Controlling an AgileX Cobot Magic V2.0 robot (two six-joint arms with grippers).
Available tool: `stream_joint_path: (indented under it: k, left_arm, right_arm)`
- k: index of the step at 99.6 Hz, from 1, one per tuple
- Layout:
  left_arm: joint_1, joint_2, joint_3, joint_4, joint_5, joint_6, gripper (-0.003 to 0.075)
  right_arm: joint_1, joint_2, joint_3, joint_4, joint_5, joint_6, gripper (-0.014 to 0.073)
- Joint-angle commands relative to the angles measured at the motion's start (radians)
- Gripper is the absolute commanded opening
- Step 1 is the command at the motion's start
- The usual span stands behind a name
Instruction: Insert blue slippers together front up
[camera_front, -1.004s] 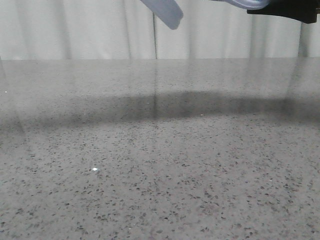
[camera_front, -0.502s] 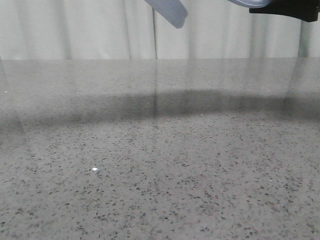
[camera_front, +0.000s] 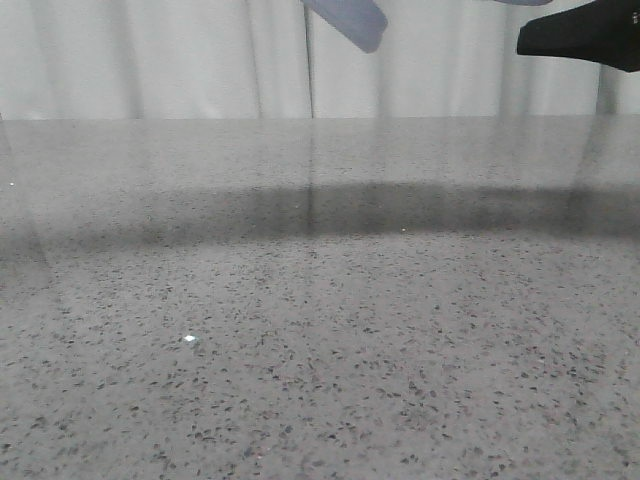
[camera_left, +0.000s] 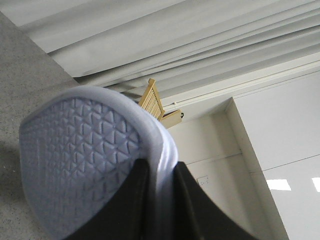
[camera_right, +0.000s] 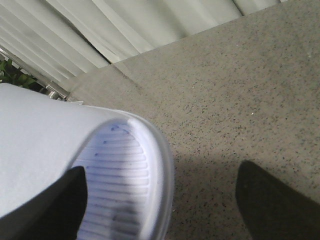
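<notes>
Both pale blue moulded foam slippers are aloft above the speckled grey bench (camera_front: 320, 330). Your left fingers (camera_left: 165, 200) clamp one slipper (camera_left: 85, 160) at its sole edge. The right fingers (camera_right: 75, 210) stand apart around the other slipper (camera_right: 125, 185), one inside it.

You must turn their toes upward and bring them together.

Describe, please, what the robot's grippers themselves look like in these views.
Little of them shows. The left gripper has plain matte black fingers, broad and flat with smooth edges. The right gripper's fingers are the same black, one seen as a dark tapered wedge in the front view. No cables, markings or labels are visible.
</notes>
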Motion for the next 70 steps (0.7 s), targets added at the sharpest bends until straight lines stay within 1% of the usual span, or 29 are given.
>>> stream_joint_path:
  k: [1,12,41,60,70]
  left_arm:
    - [-0.012,-0.002,-0.027,-0.065,0.102,-0.012,0.0016]
    - [-0.012,-0.002,-0.027,-0.063,0.098,-0.011,0.0016]
    - [-0.012,-0.002,-0.027,-0.061,0.089,-0.008,0.0016]
    - [-0.012,-0.002,-0.027,-0.061,0.087,-0.008,0.0016]
    - [-0.012,-0.002,-0.027,-0.061,0.079,-0.008,0.0016]
  right_arm:
    - [0.015,-0.029,-0.041,0.105,0.109,0.01,0.0565]
    - [0.015,-0.03,-0.063,0.105,0.078,0.01,0.0565]
    - [0.01,-0.03,-0.157,0.105,0.059,0.01,0.0565]
    - [-0.055,-0.03,-0.19,0.105,0.07,0.01,0.0565]
    - [-0.109,-0.032,-0.191,0.074,0.082,0.011,0.0565]
